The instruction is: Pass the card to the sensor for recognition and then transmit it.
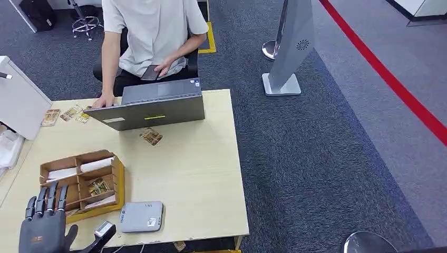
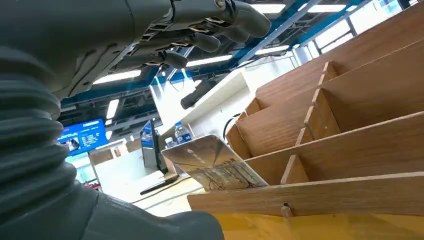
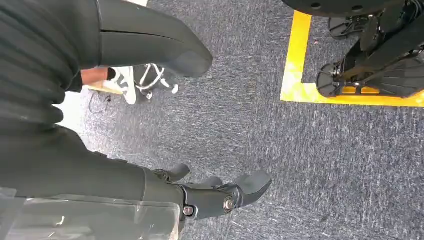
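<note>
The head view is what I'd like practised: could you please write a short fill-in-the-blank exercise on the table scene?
1. The left hand hovers by the wooden ____, its fingers spread and holding nothing.
2. The grey sensor box lies on the table to the ____ of the organiser.
3. A single card lies on the table just in front of the ____.
4. The person sits ____ the laptop.

Missing words: organiser; right; laptop; behind

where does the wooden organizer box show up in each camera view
Head view: the wooden organizer box sits at the table's near-left corner, just ahead of the left hand.
Left wrist view: its dividers are seen close up, with a card standing in a slot.
Right wrist view: not in it.
Shared landmark: the left hand's fingers.
</note>
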